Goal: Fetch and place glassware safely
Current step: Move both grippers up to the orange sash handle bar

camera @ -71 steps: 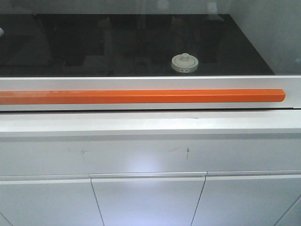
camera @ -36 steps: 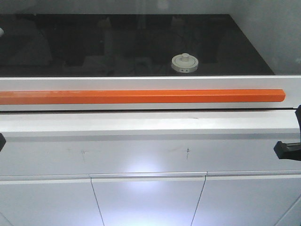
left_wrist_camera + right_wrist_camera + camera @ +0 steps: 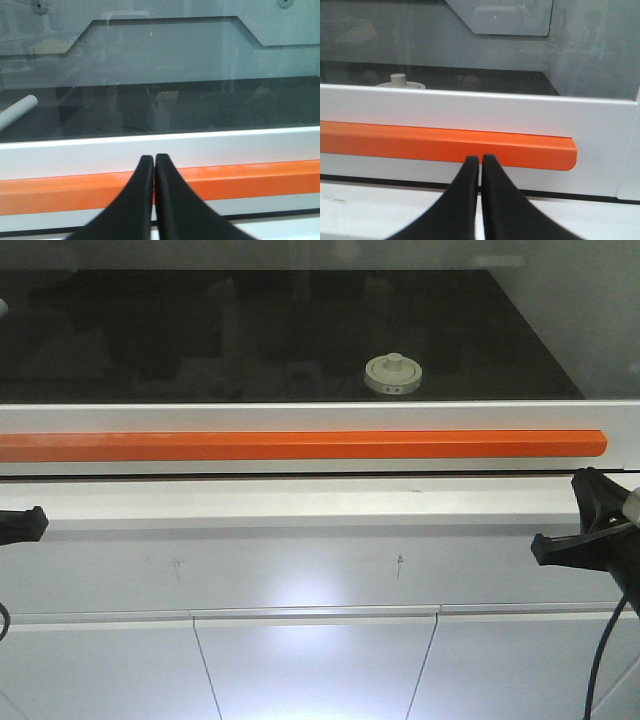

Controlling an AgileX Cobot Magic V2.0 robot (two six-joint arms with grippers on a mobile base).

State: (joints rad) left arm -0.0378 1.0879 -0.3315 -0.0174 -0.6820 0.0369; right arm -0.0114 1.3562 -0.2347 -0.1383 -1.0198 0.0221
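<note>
**Both arms lowered into view; glassware not yet reached**

Compared with half a second ago, the right gripper has come further in from the right edge of the front view. The left gripper, then a mere sliver, now shows its black tip at the left edge. A second ago neither was visible. The jar itself has not shifted.

Each wrist view shows the jaws pressed together and holding nothing. Both point at the orange handle bar from just below it, above the white ledge.

The lidded jar stands upright on the black worktop inside the enclosure, right of centre and near the front edge. It sits behind the white sash frame, and only its lid knob clears that frame in the right wrist view.

Reflections suggest a lowered glass pane between arms and jar, so lifting the bar is probably the step in hand. The wide spacing would raise the sash evenly, and closed jaws give a blunt wedge for pushing beneath the bar. With the jar so near the front edge, any later reach should be slow.
</note>
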